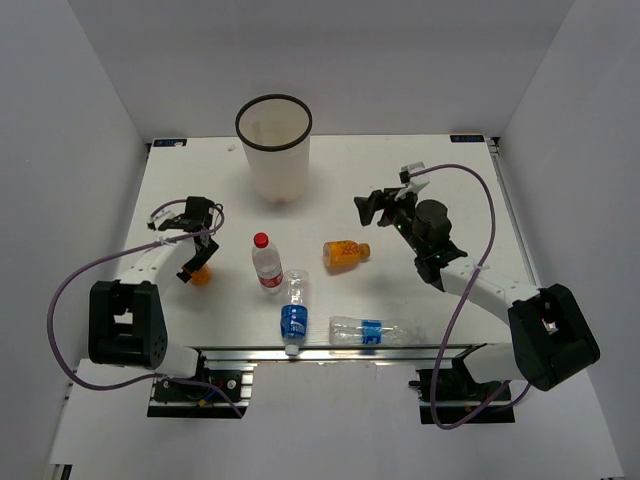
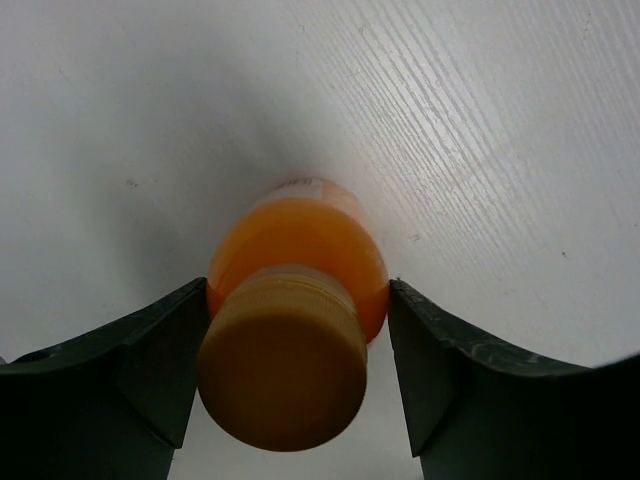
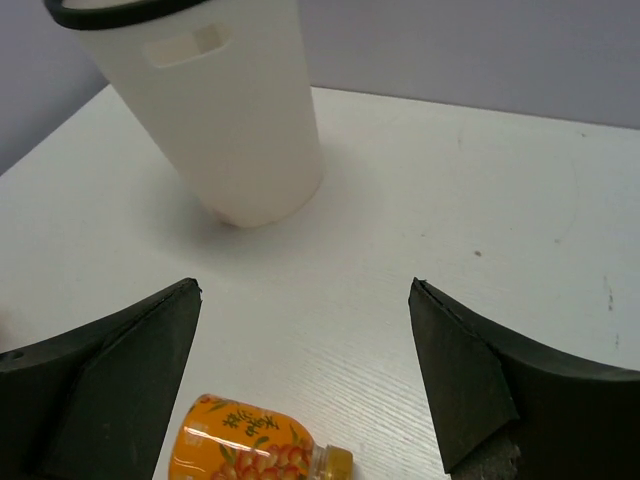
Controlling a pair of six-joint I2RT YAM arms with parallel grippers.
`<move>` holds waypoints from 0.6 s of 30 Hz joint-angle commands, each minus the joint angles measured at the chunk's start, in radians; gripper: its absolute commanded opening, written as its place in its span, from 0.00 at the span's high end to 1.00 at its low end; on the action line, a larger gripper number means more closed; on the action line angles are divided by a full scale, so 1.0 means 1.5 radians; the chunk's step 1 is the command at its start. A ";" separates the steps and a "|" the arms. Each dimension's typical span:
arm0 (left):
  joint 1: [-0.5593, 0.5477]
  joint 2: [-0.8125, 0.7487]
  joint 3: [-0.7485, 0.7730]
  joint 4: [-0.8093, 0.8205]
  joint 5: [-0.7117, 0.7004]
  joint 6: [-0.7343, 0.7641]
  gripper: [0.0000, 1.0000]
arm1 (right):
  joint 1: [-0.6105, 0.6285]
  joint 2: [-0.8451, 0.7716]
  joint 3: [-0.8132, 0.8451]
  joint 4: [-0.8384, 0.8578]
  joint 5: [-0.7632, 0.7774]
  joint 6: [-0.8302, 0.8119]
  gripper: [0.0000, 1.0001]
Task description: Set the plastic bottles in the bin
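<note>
My left gripper (image 1: 197, 258) (image 2: 296, 288) is closing on a short orange bottle (image 1: 201, 276) (image 2: 300, 262) that stands upright on the table at the left. Both fingers touch its body. My right gripper (image 1: 374, 207) (image 3: 305, 286) is open and empty above the table. The second orange bottle (image 1: 346, 254) (image 3: 250, 442) lies below and in front of it. A red-capped bottle (image 1: 267, 264) stands mid-table. Two blue-labelled bottles (image 1: 293, 318) (image 1: 372, 331) lie near the front edge. The white bin (image 1: 274, 150) (image 3: 225, 110) stands at the back.
The table's front edge runs just below the lying blue-labelled bottles. White walls close in the table at the back and both sides. Purple cables loop from each arm over the table's outer parts.
</note>
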 commanded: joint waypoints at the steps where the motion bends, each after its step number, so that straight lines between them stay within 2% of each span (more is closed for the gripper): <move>1: 0.000 -0.007 0.015 0.015 -0.005 -0.003 0.21 | -0.017 -0.020 -0.015 -0.005 0.020 0.023 0.11; 4: 0.000 -0.008 0.013 0.009 -0.010 -0.002 0.35 | -0.024 -0.030 -0.021 -0.012 0.023 0.025 0.11; 5: 0.001 -0.009 0.010 0.010 -0.010 -0.001 0.45 | -0.026 -0.035 -0.022 -0.015 0.026 0.025 0.11; 7: 0.000 -0.013 0.010 0.017 -0.002 0.008 0.52 | -0.027 -0.042 -0.024 -0.027 0.032 0.022 0.11; 11: 0.000 -0.024 0.038 0.031 0.025 0.047 0.79 | -0.033 -0.077 -0.035 -0.055 0.058 0.021 0.11; 12: 0.000 -0.028 0.063 0.041 0.028 0.062 0.91 | -0.036 -0.081 -0.037 -0.062 0.065 0.024 0.11; 13: 0.000 -0.039 0.080 0.043 0.020 0.073 0.98 | -0.045 -0.089 -0.039 -0.077 0.076 0.032 0.11; 15: 0.000 -0.052 0.132 0.092 0.022 0.087 1.00 | -0.058 -0.093 -0.046 -0.078 0.079 0.032 0.11; 17: 0.000 -0.075 0.158 0.165 0.117 0.155 1.00 | -0.080 -0.096 -0.054 -0.097 0.050 0.068 0.11; 18: -0.001 -0.081 0.182 0.240 0.158 0.186 1.00 | -0.089 -0.097 -0.054 -0.099 0.037 0.071 0.10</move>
